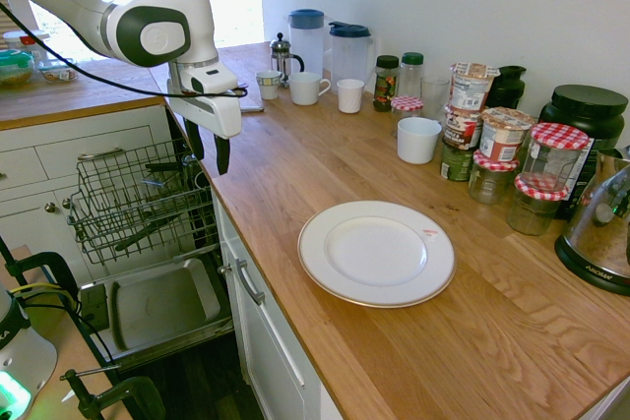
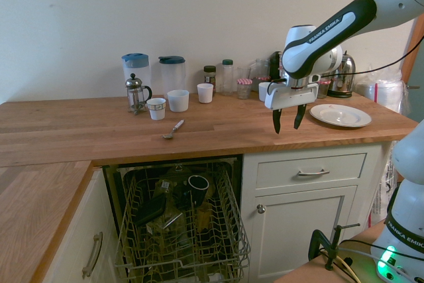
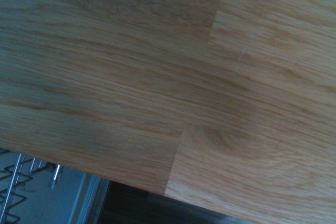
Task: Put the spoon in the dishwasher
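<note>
Silver metal spoon [image 2: 173, 130] shows whole in the second outside view. Wrist view misses it. White robot's black-fingered gripper [image 2: 289, 118] is open, empty.

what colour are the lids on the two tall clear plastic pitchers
Blue lids, clearest in the second exterior view.

So, readable stuff around me: my upper arm [image 2: 338, 31] says "FRANKA EMIKA" on the dark band, running at a slant up the limb. Same words again on my base [image 2: 405, 235], on the dark band just above the green light, also "FRANKA EMIKA". Over on the kettle [image 1: 602, 228], down on the black bottom ring, I get "AROMA", though it's small and tilted, so I'd call that a fair reading rather than gospel. The stacked cups [image 1: 473, 88] and the black tub [image 1: 583, 130] carry print too, but it's too small for me to make out.
</note>
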`<act>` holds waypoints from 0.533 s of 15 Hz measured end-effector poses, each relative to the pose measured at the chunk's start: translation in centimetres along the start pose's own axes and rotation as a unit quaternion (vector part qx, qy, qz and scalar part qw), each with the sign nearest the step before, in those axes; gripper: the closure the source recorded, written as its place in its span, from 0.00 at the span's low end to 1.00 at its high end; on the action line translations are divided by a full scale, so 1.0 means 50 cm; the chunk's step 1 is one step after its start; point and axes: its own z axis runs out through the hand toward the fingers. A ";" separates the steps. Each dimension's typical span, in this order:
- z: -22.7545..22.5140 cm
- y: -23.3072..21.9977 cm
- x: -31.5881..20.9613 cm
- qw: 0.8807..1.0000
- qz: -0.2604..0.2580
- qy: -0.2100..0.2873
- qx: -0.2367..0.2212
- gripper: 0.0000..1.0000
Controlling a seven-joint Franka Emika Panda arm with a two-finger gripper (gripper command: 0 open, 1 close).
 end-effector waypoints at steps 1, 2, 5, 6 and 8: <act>0.000 0.000 0.000 1.000 0.000 0.000 0.000 0.00; -0.001 -0.002 0.001 1.000 0.001 0.000 0.001 0.00; -0.039 -0.040 0.024 0.999 0.031 -0.012 0.020 0.00; -0.057 -0.066 0.033 0.998 0.048 -0.021 0.029 0.00; -0.091 -0.141 0.047 0.994 0.090 -0.035 0.043 0.00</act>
